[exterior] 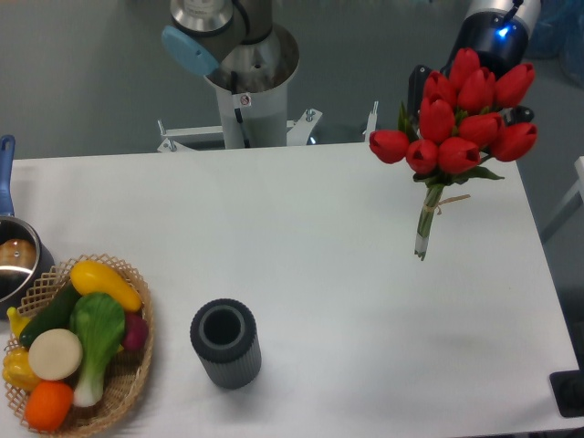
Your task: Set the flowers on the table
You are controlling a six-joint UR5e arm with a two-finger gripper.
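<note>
Fingers of the gripper (456, 82) are hidden behind the blooms, so whether they are clamped or apart cannot be read directly; only the wrist with its blue light is seen at the top right. A grasp on the flowers (459, 114) is inferred, since the bunch is seen upright with nothing else supporting it.

Position of the bunch: red tulip heads at the far right of the view, overlapping the back edge of the table (301, 237). The thin tied stems point downward, slightly toward the left, and their tips are seen against the white top. Contact between stem tips and surface cannot be confirmed; no sharp shadow is seen at the tips, and a faint one lies further forward, so the bunch is judged to be airborne.

Step in hand: transport, with placement not yet done.

Other items noted: a dark ribbed cylindrical cup (225, 343) near the front centre, a wicker basket of vegetables (78, 342) at the front left, and a pot (14, 260) at the left edge. All are well apart from the bunch.

Next move, as judged: the bunch is to be lowered and tilted so that it is laid flat on the bare right part of the top, then released. Stems are thin and flexible; a vertical push-down risks buckling them.
</note>
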